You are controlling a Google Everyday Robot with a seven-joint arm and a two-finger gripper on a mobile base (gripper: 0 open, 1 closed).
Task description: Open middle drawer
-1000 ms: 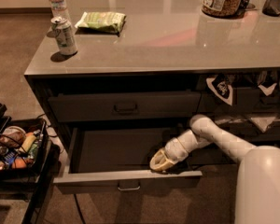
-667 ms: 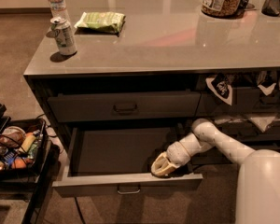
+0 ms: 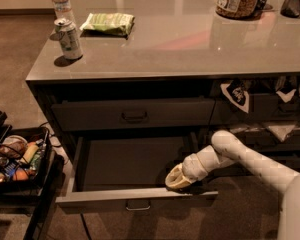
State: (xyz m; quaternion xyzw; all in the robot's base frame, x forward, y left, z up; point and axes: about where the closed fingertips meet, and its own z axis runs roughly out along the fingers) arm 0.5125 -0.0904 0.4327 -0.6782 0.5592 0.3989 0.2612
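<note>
The middle drawer (image 3: pixel 105 198) is standing pulled well out below the counter (image 3: pixel 190 49). The gripper (image 3: pixel 179 178) is resting inside it against the back of its front panel, and whether it is clasping anything cannot be told. The pull is looking nearly finished, so the next move is probably calling for a clean withdrawal. Compared with a second ago, both are sitting slightly further out from the counter.

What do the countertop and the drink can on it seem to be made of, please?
Countertop: glossy grey, maybe laminate or stone; it shows reflections. Can: thin metal, probably aluminium, given its silvery sheen. The gripper sits inside the open middle drawer, front right.
</note>
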